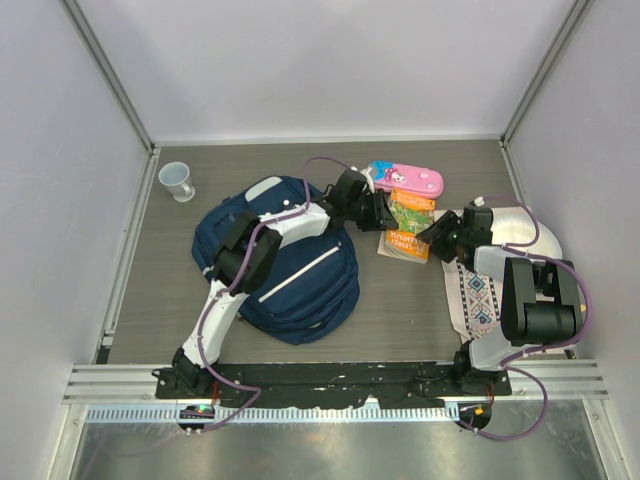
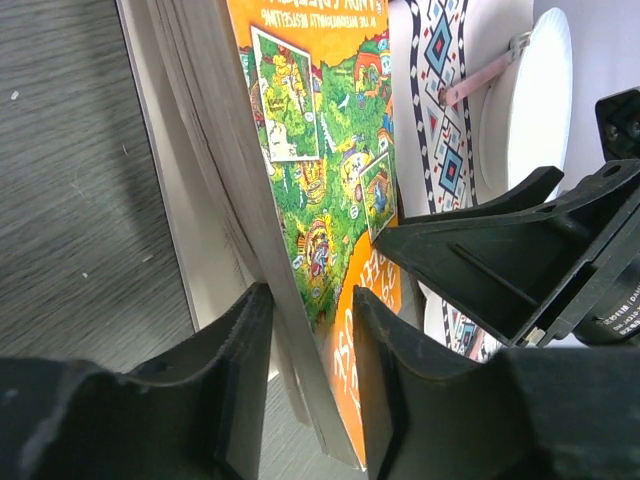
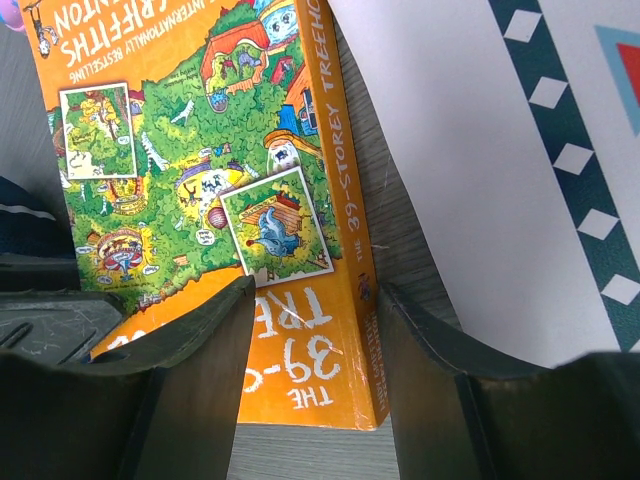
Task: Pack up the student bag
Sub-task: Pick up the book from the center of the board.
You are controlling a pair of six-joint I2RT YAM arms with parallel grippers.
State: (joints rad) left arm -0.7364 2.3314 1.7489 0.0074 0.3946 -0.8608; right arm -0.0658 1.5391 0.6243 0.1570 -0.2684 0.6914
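Two sets of jaws straddle the orange book [image 1: 410, 235], left jaws at its pages, right jaws at its spine; whether either is clamped we cannot tell. The student bag [image 1: 300, 290] lies on the table [image 1: 400, 320], left of both, apart from them.

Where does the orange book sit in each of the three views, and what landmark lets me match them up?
Top external: the orange book lies right of centre, just below the pink case.
Left wrist: it fills the centre, tilted, page edges facing left.
Right wrist: it covers upper left to centre, spine on its right side.
Shared landmark: the patterned cloth, to the book's right in every view.
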